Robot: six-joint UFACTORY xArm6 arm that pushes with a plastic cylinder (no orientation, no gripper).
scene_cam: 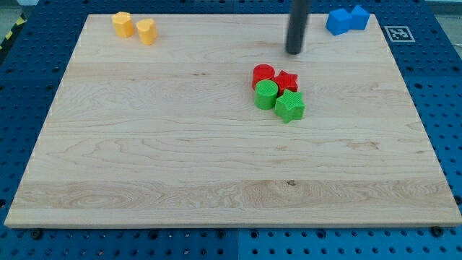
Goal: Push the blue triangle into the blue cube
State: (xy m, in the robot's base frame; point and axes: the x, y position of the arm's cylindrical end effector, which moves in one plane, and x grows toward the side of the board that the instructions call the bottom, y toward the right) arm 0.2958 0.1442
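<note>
My tip [294, 52] — a bare rod end, nothing to clench — stands left of our touching blue triangle block [359, 16] and blue cube block [338, 22].

rod [297, 25] cut off by the view's top, two blue blocks [347, 19] touching, shapes unclear

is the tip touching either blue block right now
No, my tip stands apart from the blue triangle and blue cube, toward the view's left.
</note>
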